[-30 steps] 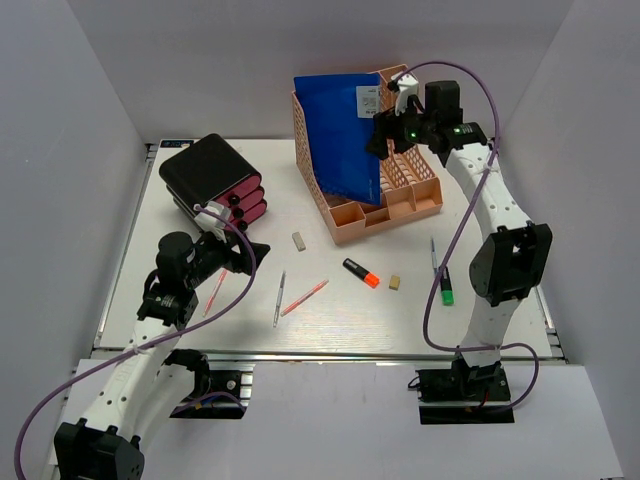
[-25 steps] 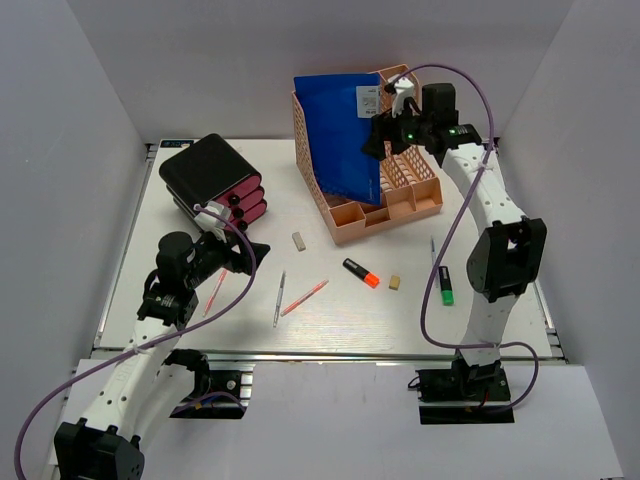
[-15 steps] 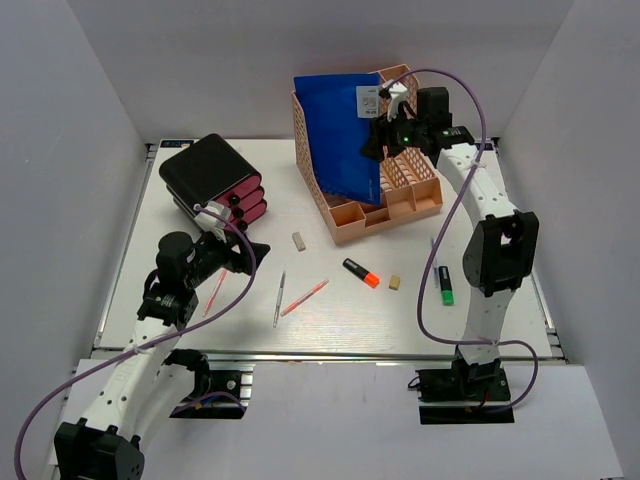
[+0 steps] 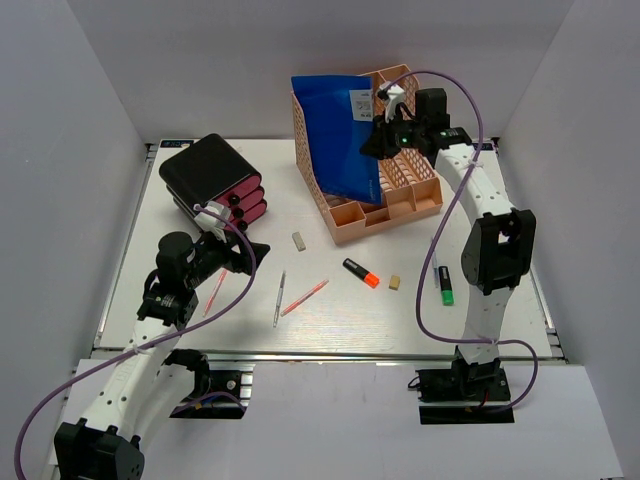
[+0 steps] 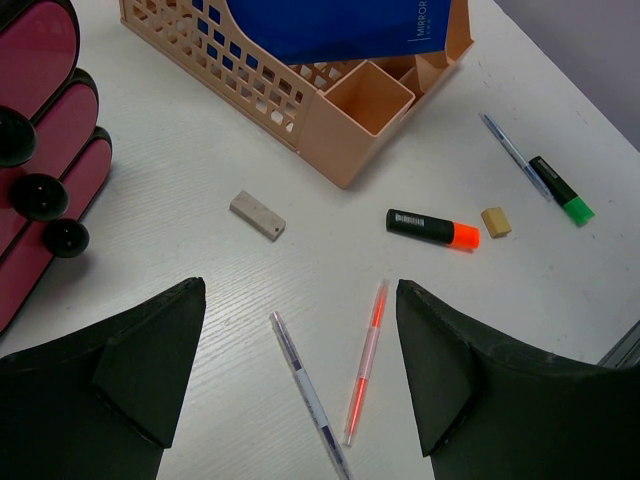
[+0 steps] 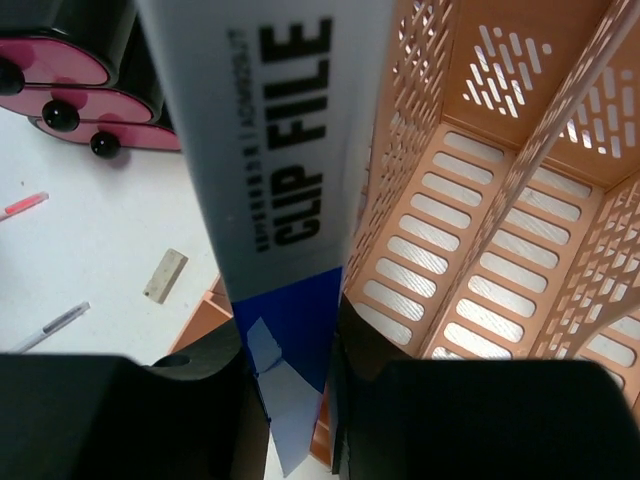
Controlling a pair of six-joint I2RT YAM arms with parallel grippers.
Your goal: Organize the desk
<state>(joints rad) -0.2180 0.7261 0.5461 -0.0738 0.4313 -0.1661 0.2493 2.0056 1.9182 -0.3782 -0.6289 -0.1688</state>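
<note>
On the white desk (image 4: 480, 320) stands a peach mesh file rack (image 4: 400, 195) holding a blue clip file (image 4: 335, 130). My right gripper (image 4: 378, 140) is at the file's upper right edge. In the right wrist view its jaws press both sides of the blue file (image 6: 280, 130), so the right gripper (image 6: 290, 370) is shut on it. My left gripper (image 4: 235, 255) hovers open high over the desk's left part. In the left wrist view a clear pen (image 5: 305, 390) and a pink pen (image 5: 366, 360) lie on the desk under the left gripper (image 5: 300, 370), untouched.
A black and pink drawer unit (image 4: 212, 180) sits at the back left. Loose on the desk lie a white eraser (image 4: 298, 241), an orange highlighter (image 4: 361, 272), a tan eraser (image 4: 395, 283), a green highlighter (image 4: 446, 286), a blue pen (image 4: 434, 255) and another pink pen (image 4: 215, 292).
My right gripper has moved in to the file's edge and closed on it; the file's top has shifted slightly left. The left arm has not moved.
</note>
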